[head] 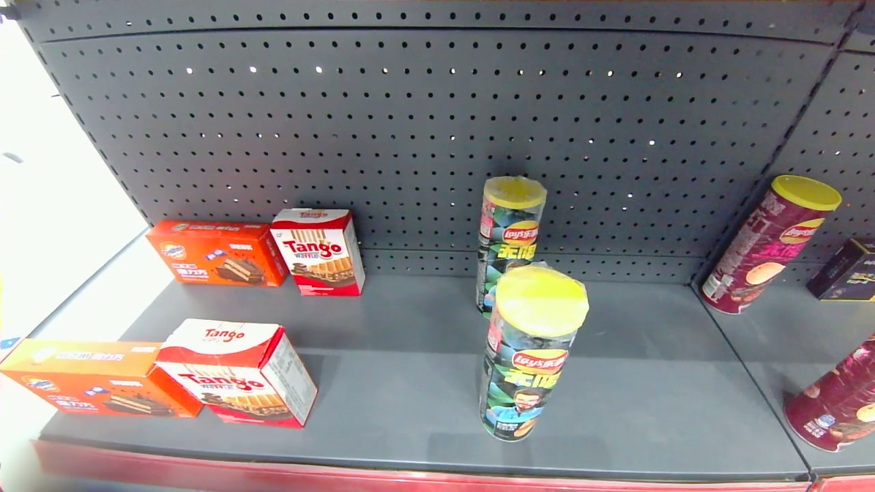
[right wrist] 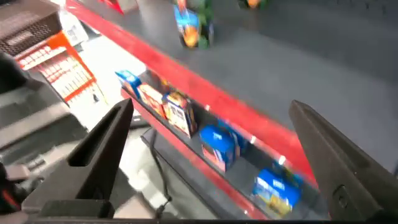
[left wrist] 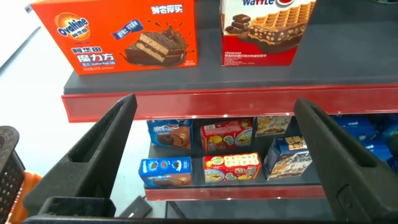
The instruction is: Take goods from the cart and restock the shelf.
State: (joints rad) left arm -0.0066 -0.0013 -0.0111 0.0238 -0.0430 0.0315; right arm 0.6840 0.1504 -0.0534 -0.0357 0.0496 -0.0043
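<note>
Shelf point(head: 410, 383) holds wafer boxes point(head: 239, 372) and chip cans point(head: 528, 369).

bold red lettering crosses the front and top of the red boxes point(head: 239, 372). the orange boxes point(head: 96, 386) carry an oval logo and white characters. the green cans point(head: 526, 362) and purple cans point(head: 769, 242) bear a round red-and-yellow logo over large characters.

Grey shelf point(head: 649, 383), goods upright. Left side: far orange box point(head: 215, 251) touching far wafer box point(head: 319, 251); near orange box point(head: 96, 377) touching near wafer box point(head: 239, 372). Centre: far chip can point(head: 509, 239) and near chip can point(head: 530, 352), both yellow-lidded.
</note>
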